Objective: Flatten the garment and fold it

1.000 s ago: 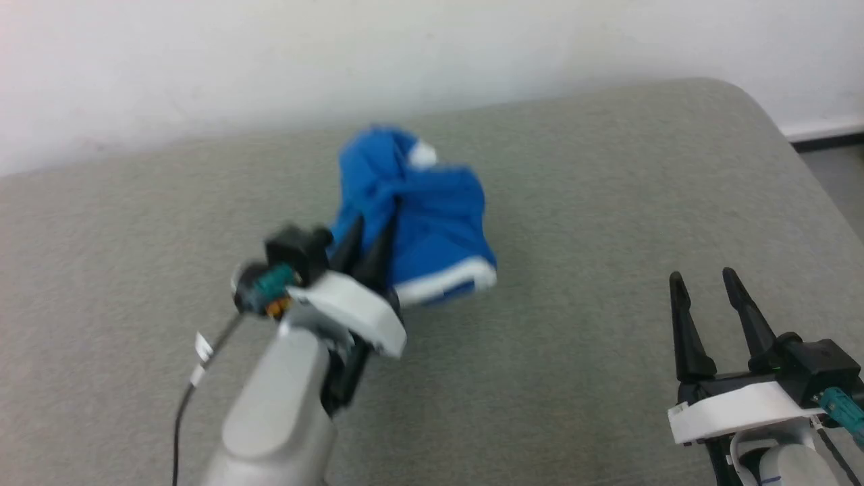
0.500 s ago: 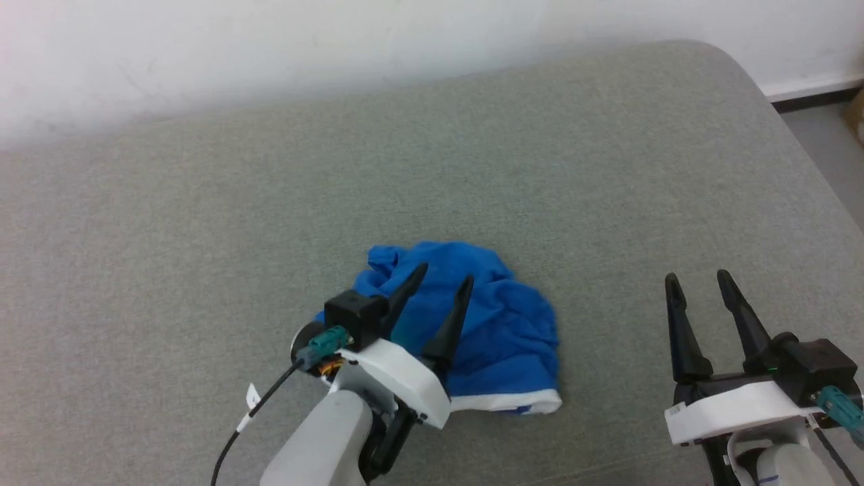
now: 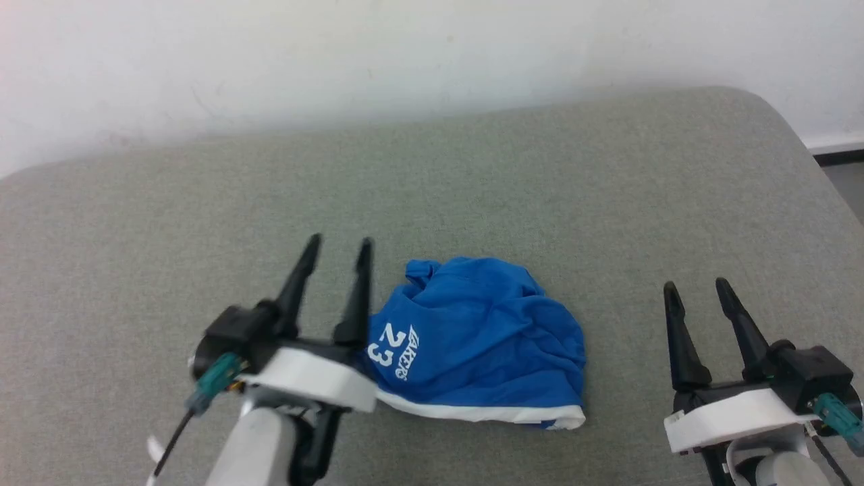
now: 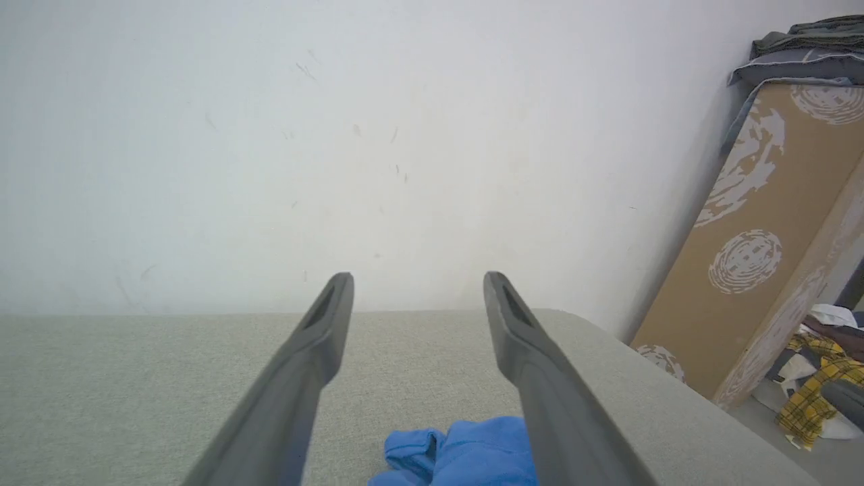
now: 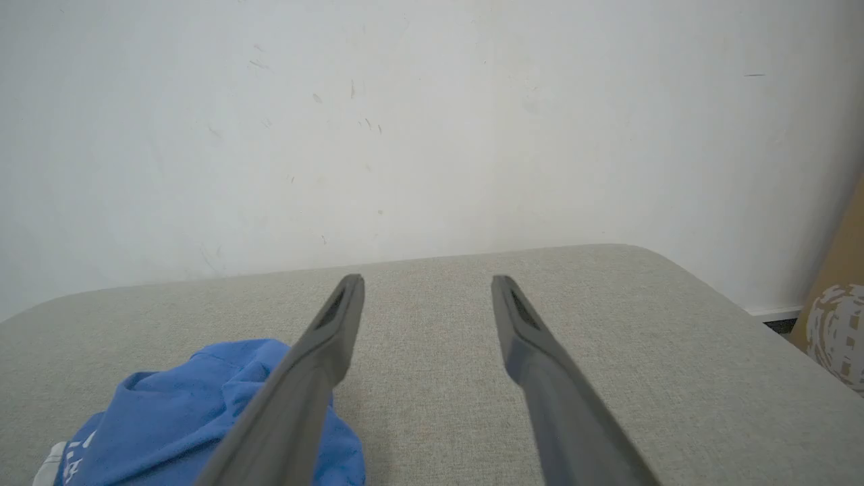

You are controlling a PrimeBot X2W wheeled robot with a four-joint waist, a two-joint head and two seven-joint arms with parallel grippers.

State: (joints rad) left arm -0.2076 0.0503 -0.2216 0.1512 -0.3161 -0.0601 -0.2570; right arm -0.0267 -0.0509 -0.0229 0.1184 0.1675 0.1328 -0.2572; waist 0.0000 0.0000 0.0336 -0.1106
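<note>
Now that the left gripper (image 3: 339, 241) has released it, the garment (image 3: 479, 337) is lying crumpled on the grey cushion (image 3: 540, 169), with that gripper's fingers standing apart beside its left edge and the right gripper (image 3: 696, 285), also spread, waiting well off its right; flattening is only beginning.

The shorts (image 3: 486, 337) are bright blue, with a white hem stripe, a white "23" and white lettering. The cushioned surface (image 3: 540, 169) is flecked grey-green. The cardboard panel (image 4: 756, 202) is tan with white swirled discs. The crumpled cloth (image 4: 820, 385) is yellow plaid.
</note>
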